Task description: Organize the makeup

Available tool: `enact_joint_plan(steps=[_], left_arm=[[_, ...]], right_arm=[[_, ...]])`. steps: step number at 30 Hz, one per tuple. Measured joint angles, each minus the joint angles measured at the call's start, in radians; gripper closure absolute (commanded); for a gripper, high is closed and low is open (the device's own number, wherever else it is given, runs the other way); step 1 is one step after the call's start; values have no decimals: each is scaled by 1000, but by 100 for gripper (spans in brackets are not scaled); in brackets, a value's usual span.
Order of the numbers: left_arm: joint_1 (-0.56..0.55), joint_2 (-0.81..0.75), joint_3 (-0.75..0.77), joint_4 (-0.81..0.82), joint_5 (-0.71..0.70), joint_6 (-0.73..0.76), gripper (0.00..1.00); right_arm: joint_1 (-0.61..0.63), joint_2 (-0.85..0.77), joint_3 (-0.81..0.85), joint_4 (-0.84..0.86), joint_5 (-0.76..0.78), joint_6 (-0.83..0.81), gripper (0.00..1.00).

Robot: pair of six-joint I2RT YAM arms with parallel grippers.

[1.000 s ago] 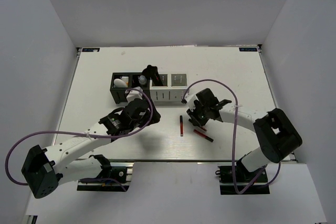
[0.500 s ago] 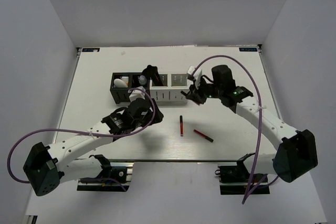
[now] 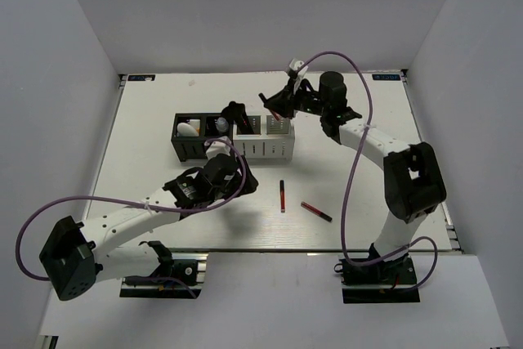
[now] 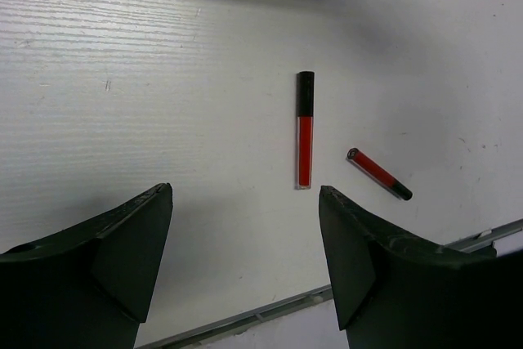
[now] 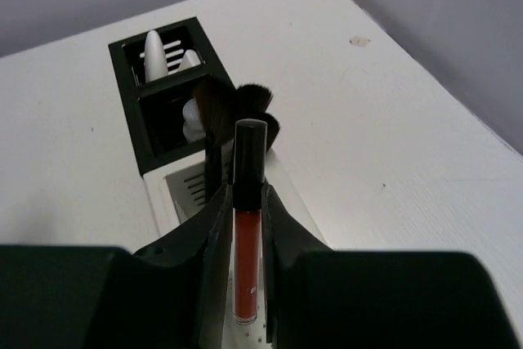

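Note:
My right gripper (image 5: 245, 192) is shut on a thin red stick (image 5: 246, 263) with a black cap, held upright over the white slotted box (image 5: 181, 188). In the top view this gripper (image 3: 274, 105) hovers at the box's back edge. Black brushes (image 5: 237, 108) stand in the box, next to the black box (image 5: 127, 61) holding a white oval (image 5: 153, 51). Two more red sticks (image 4: 304, 130) (image 4: 379, 173) lie on the table. My left gripper (image 4: 245, 195) is open and empty, hanging just short of them, in front of the boxes (image 3: 233, 176).
The black box (image 3: 181, 146) and white box (image 3: 263, 149) stand side by side at mid-table. The two loose sticks (image 3: 282, 195) (image 3: 315, 211) lie in front of them. The table's near edge (image 4: 245, 320) runs just below my left fingers.
My right arm has risen from the table beside the loose sticks and swung back to the white box, carrying one red stick. The left arm has hardly moved.

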Motion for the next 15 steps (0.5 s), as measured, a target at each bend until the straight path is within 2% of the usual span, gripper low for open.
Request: enact_joint_plan(steps=[9, 11, 12, 15], left_arm=[[-12, 30, 2, 12, 0, -8, 17], [-14, 67, 14, 21, 3, -3, 17], [-16, 90, 26, 24, 7, 1, 17], [-19, 177, 78, 41, 29, 18, 17]], right_arm=[[-16, 93, -32, 132, -1, 75, 100], [-22, 93, -61, 145, 0, 79, 86], [-24, 93, -73, 145, 0, 80, 71], [-29, 93, -96, 136, -2, 79, 59]])
